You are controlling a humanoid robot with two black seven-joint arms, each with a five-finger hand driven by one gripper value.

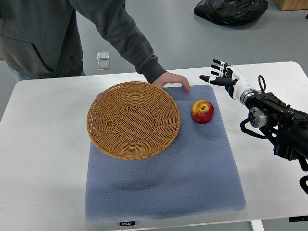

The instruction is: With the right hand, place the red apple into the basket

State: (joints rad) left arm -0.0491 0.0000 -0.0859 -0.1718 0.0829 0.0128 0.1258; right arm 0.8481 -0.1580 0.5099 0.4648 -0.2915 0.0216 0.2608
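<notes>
The basket is woven wicker, rough and matt. The red apple has smooth, glossy skin. A soft blue cloth mat with fine dimpled texture covers the smooth white counter. The right hand looks like hard black-and-white plastic.

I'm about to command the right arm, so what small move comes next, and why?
Probably hold until the person's hand leaves the mat, then ease the right hand down toward the apple. The hand is open, empty and apart from the apple, which sits on the mat beside the empty basket.

Red apple upright on mat, beside empty wicker basket.
</notes>
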